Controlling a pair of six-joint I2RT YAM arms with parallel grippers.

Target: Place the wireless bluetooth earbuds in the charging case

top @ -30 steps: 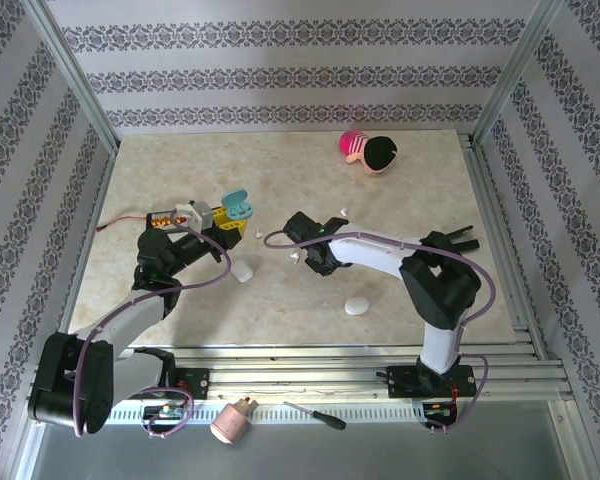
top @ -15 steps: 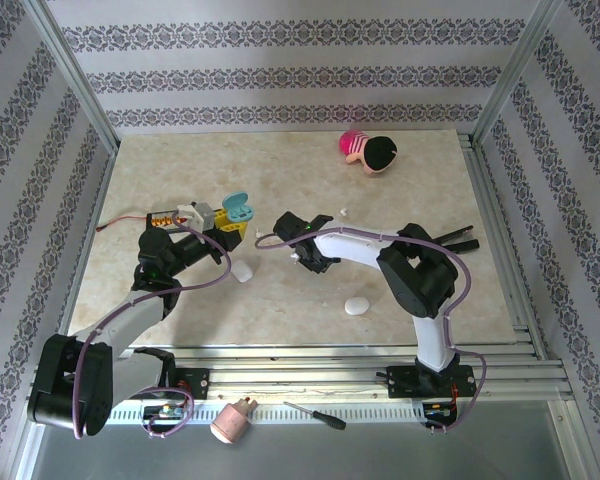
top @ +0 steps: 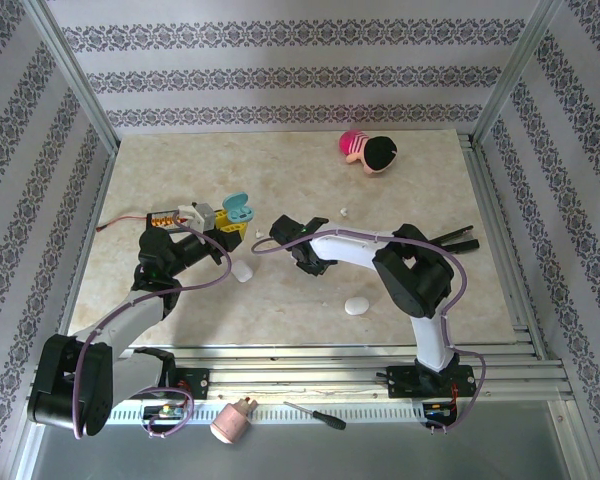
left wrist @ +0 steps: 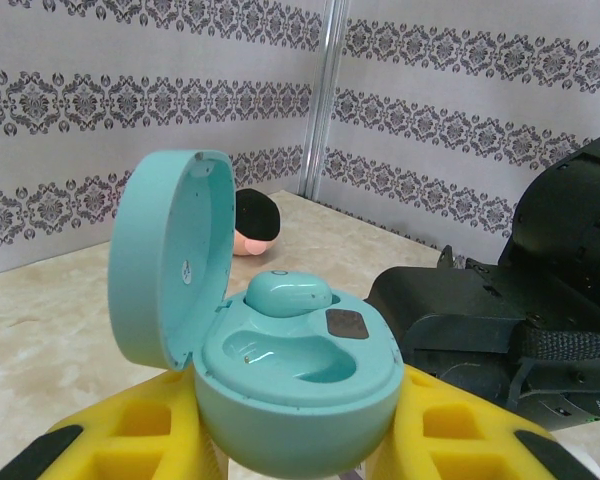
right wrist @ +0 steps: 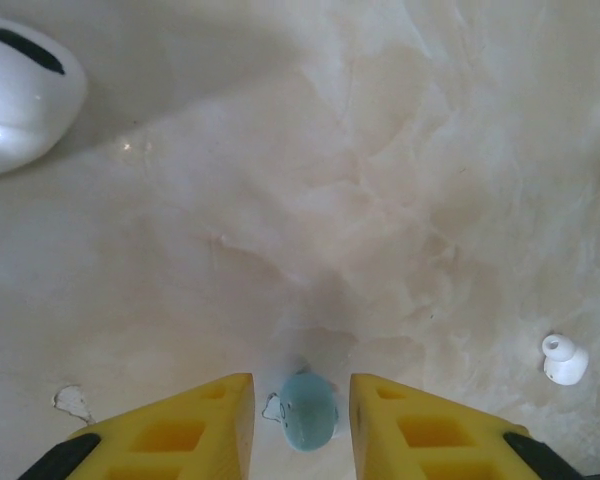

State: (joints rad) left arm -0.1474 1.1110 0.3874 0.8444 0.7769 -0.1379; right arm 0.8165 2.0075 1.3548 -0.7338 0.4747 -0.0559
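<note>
My left gripper (left wrist: 300,445) is shut on the teal charging case (left wrist: 300,375), which it holds upright with the lid open. One light blue earbud (left wrist: 285,293) sits in the far slot, and the near slot is empty. In the top view this case (top: 238,207) sits at the left gripper (top: 223,224). My right gripper (right wrist: 302,420) is low over the table and open. A loose light blue earbud (right wrist: 308,410) lies between its yellow fingers (right wrist: 195,425), with a gap on each side. A white earbud (right wrist: 564,360) lies to the right.
A white pebble-shaped case (right wrist: 20,95) lies nearer the front than the right gripper, and another white case (top: 356,306) lies near the left gripper. A pink and black plush toy (top: 368,151) sits at the back. A screwdriver (top: 315,416) and a pink object (top: 232,421) rest on the near rail.
The right arm has swung its gripper left, toward the left gripper. The left arm and the teal case have stayed still.
</note>
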